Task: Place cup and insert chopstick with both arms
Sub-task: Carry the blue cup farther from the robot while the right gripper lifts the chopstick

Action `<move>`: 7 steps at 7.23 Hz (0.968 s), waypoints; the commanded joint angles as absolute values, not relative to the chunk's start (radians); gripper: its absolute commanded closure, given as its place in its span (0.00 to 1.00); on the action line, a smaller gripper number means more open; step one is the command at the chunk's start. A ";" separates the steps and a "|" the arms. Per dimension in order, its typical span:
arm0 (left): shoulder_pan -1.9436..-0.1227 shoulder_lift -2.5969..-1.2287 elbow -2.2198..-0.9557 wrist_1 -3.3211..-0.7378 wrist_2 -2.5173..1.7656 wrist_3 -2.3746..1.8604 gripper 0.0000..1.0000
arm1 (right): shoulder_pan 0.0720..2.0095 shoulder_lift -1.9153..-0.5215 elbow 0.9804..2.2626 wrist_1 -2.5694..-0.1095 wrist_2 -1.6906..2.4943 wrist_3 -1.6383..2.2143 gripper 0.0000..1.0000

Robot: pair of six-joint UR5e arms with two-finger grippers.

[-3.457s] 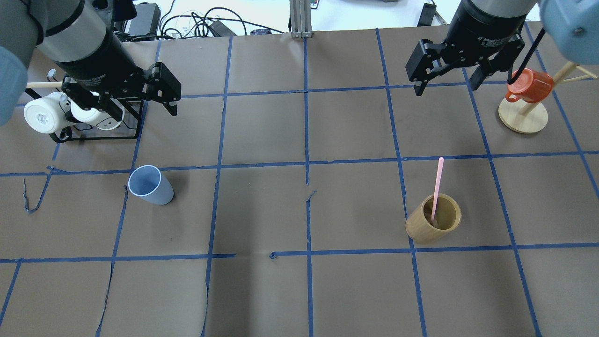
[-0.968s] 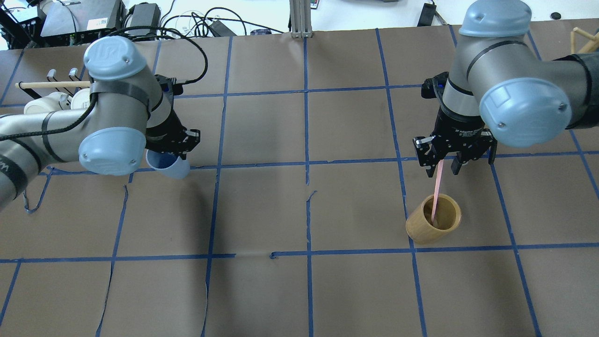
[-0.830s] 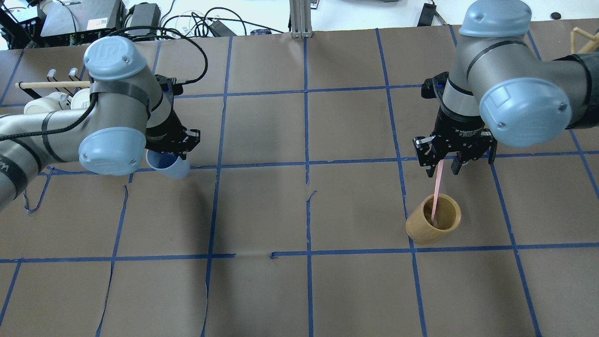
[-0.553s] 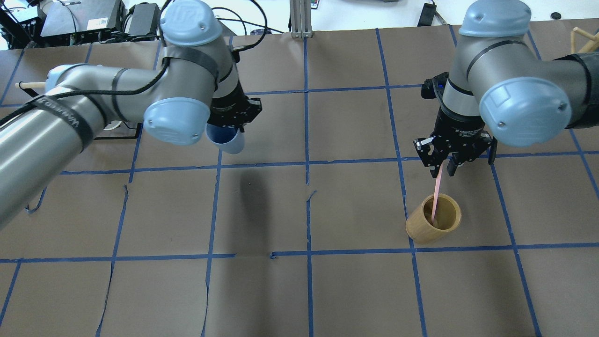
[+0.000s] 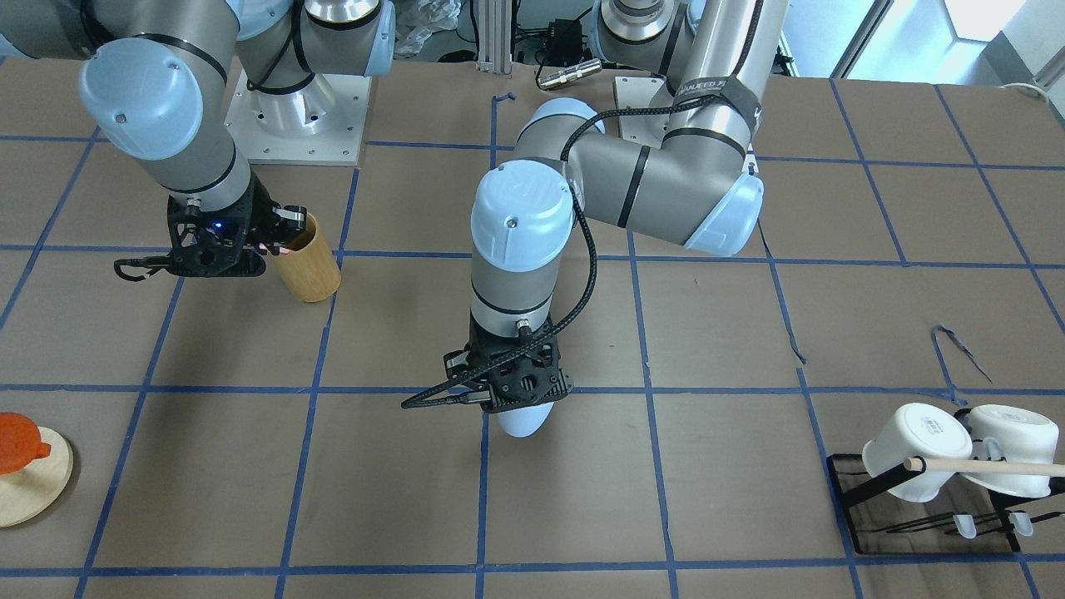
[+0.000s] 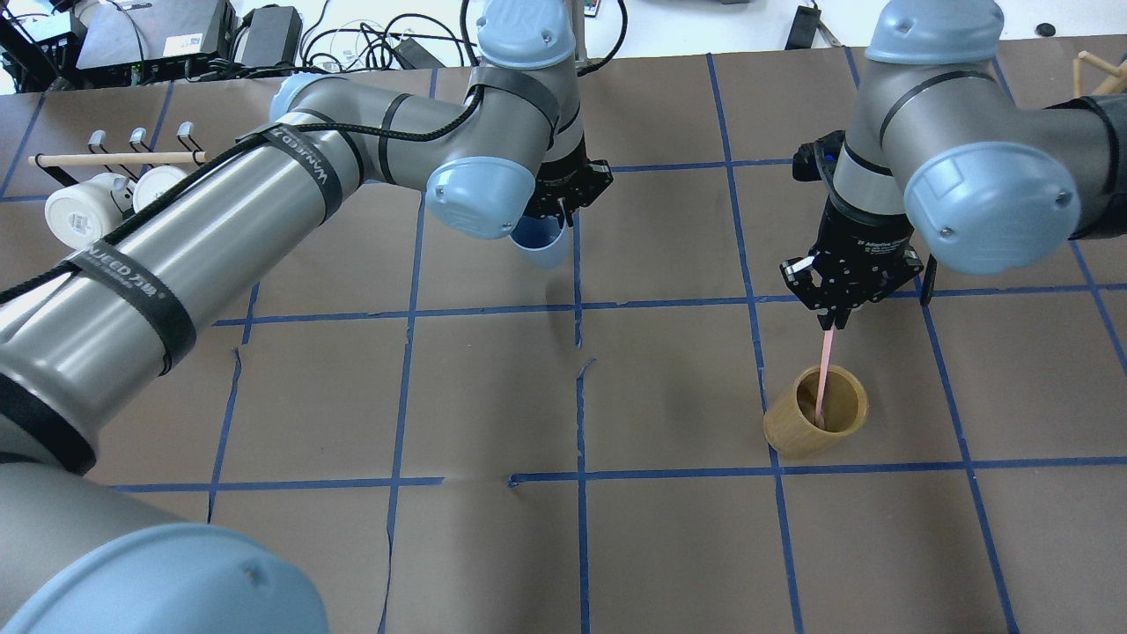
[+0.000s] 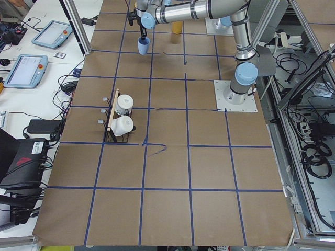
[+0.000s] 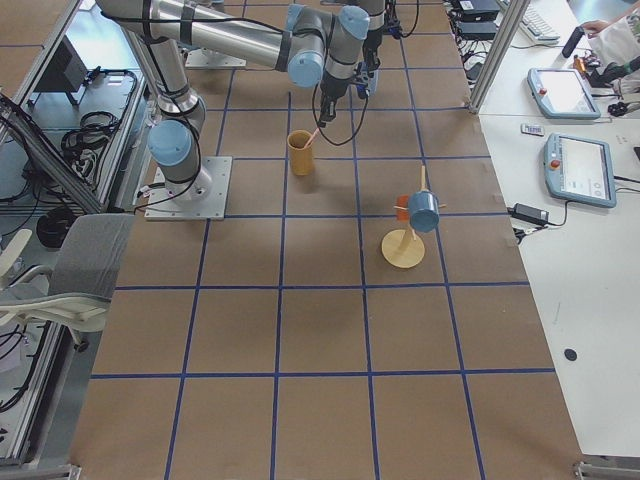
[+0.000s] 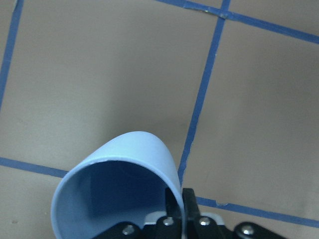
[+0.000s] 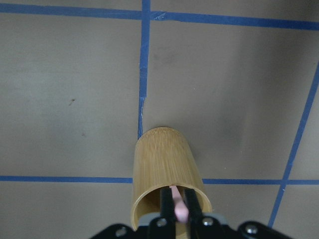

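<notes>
My left gripper [image 6: 552, 220] is shut on the rim of the pale-blue cup [image 6: 541, 246] and holds it above the table beside the centre blue tape line. The cup also shows in the front view [image 5: 519, 421] and the left wrist view [image 9: 119, 169], one finger inside the rim. My right gripper [image 6: 834, 319] is closing on the top of the pink chopstick [image 6: 822, 374]. The chopstick stands in the tan bamboo cylinder [image 6: 814, 418] at the right. The right wrist view shows the fingers closing around the pink chopstick [image 10: 178, 208] above the bamboo cylinder [image 10: 162, 164].
A black rack with two white mugs [image 6: 97, 198] and a wooden rod stands at the far left. A wooden mug tree [image 5: 25, 474] with an orange mug stands at the far right. Blue tape lines grid the brown table cover.
My left arm has carried the blue cup from the table's left side to the centre line. My right gripper is closing on the chopstick's top.
</notes>
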State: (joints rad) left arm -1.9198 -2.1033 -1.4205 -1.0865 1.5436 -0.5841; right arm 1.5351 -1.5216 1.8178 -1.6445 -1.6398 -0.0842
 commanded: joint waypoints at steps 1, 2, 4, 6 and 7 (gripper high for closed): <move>-1.934 -2.164 -1.393 -1.063 1.516 -0.580 1.00 | 1.534 -1.531 1.815 -1.644 -1.640 -0.084 1.00; -1.937 -2.178 -1.393 -1.045 1.516 -0.580 1.00 | 1.532 -1.535 1.807 -1.643 -1.634 -0.083 1.00; -1.937 -2.180 -1.391 -1.042 1.514 -0.612 0.26 | 1.534 -1.554 1.691 -1.590 -1.595 -0.080 1.00; -1.933 -2.140 -1.387 -1.051 1.517 -0.621 0.00 | 1.534 -1.554 1.530 -1.484 -1.585 -0.081 1.00; -1.925 -2.096 -1.382 -1.081 1.520 -0.612 0.00 | 1.534 -1.555 1.467 -1.456 -1.583 -0.081 1.00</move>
